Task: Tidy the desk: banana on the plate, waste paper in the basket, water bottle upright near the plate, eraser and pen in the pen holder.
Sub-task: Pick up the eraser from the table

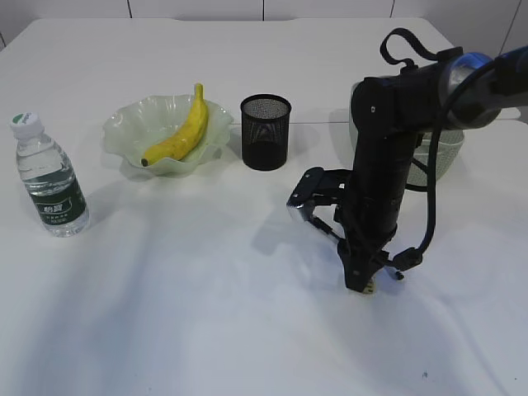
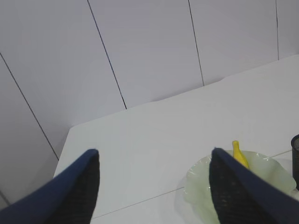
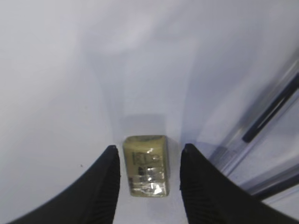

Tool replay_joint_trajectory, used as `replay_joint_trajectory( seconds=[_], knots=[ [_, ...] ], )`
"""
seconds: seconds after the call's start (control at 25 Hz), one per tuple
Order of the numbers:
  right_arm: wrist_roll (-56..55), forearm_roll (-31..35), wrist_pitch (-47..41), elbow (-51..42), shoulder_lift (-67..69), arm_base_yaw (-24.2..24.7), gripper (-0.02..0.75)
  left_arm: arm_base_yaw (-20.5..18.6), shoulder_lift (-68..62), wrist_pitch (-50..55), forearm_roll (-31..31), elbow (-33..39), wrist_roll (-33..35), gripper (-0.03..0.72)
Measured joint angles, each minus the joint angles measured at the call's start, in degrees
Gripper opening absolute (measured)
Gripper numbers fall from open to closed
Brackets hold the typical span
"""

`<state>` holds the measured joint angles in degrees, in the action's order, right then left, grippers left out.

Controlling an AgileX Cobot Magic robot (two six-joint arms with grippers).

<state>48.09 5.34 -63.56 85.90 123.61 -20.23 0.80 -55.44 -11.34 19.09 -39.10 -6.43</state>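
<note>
Left gripper (image 2: 154,186) shows only in its own wrist view, raised off the table with its two dark fingers (image 2: 77,186) spread wide and nothing between them; past them lie the white table (image 2: 140,154) and the edge of the plate (image 2: 198,184).

Going left to right in the exterior view: the water bottle (image 1: 49,177) stands upright at the far left, white cap on top, with a dark green label whose writing is too small to read. Just to its right sits the pale green, wavy-rimmed plate (image 1: 132,124), and the banana (image 1: 181,132) lies in it, its stem pointing to the far side. Right of the plate stands the black mesh pen holder (image 1: 266,132). Whether anything is in it cannot be told.

Further right, the right arm reaches down to the table. Its right gripper (image 3: 149,182) has its fingers (image 3: 105,186) partly apart on either side of the eraser (image 3: 145,171), with narrow gaps left on both sides. The eraser lies flat on the table; its wrapper carries dark print that is too blurred to read. A pen (image 3: 261,121) lies just to its right. Behind the arm, at the far right, is the pale basket (image 1: 445,153).
</note>
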Motion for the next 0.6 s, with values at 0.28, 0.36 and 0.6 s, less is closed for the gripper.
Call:
replay_joint_trajectory(
  seconds=[0.28,0.36,0.6],
  knots=[
    [-0.35,-0.12,0.51,-0.04,0.0,0.0,0.321,0.0,0.0,0.0,0.0,0.0,0.0,0.519],
    [-0.81,-0.12,0.66,-0.04,0.0,0.0,0.321,0.0,0.0,0.0,0.0,0.0,0.0,0.519],
    [-2.36,-0.67,1.15,-0.04,0.0,0.0,0.323,0.0,0.0,0.0,0.0,0.0,0.0,0.519]
  ],
)
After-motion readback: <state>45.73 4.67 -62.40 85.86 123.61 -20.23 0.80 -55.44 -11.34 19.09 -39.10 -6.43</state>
